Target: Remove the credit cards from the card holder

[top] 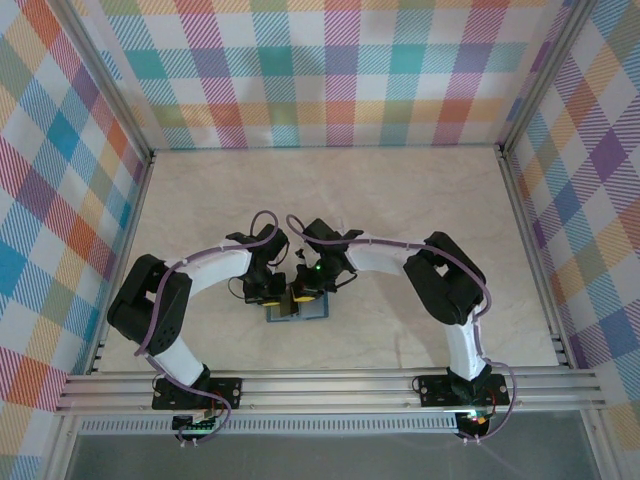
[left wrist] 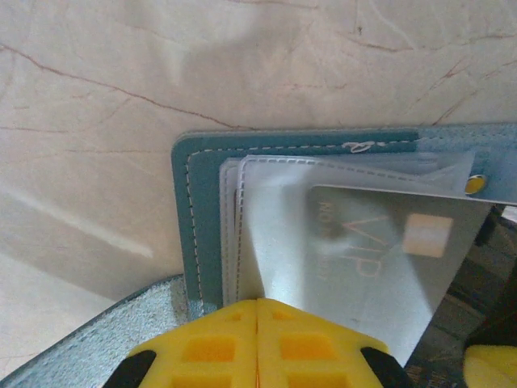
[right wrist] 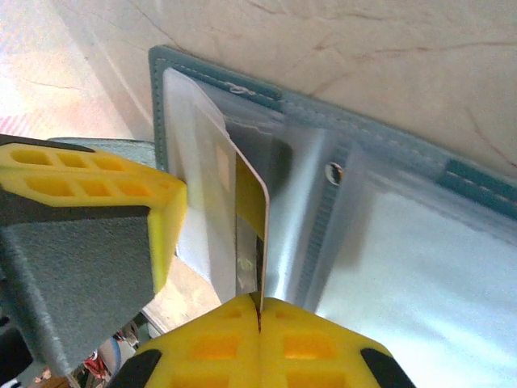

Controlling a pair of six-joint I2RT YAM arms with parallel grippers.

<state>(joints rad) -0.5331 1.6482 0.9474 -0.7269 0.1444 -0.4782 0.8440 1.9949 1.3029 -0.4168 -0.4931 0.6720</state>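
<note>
Nearest us, our right gripper (right wrist: 259, 311) pinches the edge of a credit card (right wrist: 220, 194), and at its 9 o'clock our left gripper (left wrist: 257, 311) is pressed shut on the card holder (left wrist: 194, 210). We think this is the pulling-out step: next the card must slide straight out of its clear pocket (right wrist: 299, 202) with the holder held down. The holder lies open a little to the 6 o'clock side of the table's middle.

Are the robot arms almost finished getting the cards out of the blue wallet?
Just starting. Done: the teal stitched card holder lies open on the table. In hand: the left gripper is shut on its edge, and the right gripper pinches a silvery credit card with a chip, tilted up and partly inside its clear pocket. Left: slide that card fully out, then any others.
</note>
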